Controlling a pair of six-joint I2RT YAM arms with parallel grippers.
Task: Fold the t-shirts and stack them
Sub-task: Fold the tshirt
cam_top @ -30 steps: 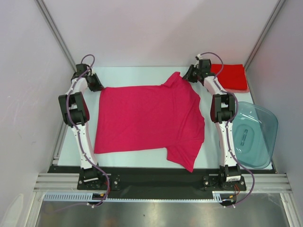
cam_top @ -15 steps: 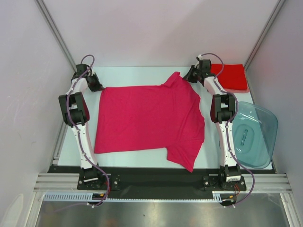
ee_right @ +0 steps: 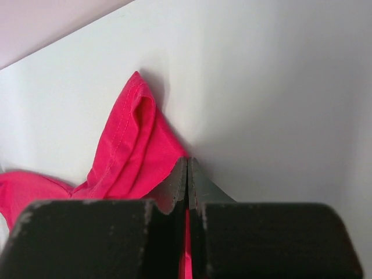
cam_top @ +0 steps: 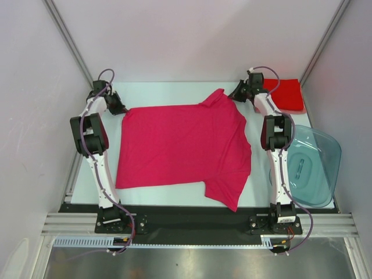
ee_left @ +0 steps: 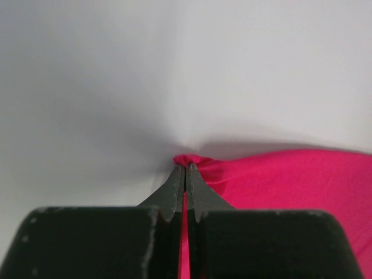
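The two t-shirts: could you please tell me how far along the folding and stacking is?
Done: the red t-shirt lies folded at the far right. In hand: the pink t-shirt is spread flat, unfolded, with the left gripper and the right gripper each shut on its far edge, one at each end. Left: folding the pink one and stacking it with the red.

Bright, even, diffuse light fills the overhead view. The pale desk (cam_top: 174,90) shows no glare, and only faint, soft shadows hug the arms. In the wrist views the dark left fingers (ee_left: 171,192) and right fingers (ee_right: 174,189) are blurred, close to the lens. A soft grey shadow spreads left of the pinched magenta-pink t-shirt (ee_left: 290,174). A narrower one edges its fold's right side.
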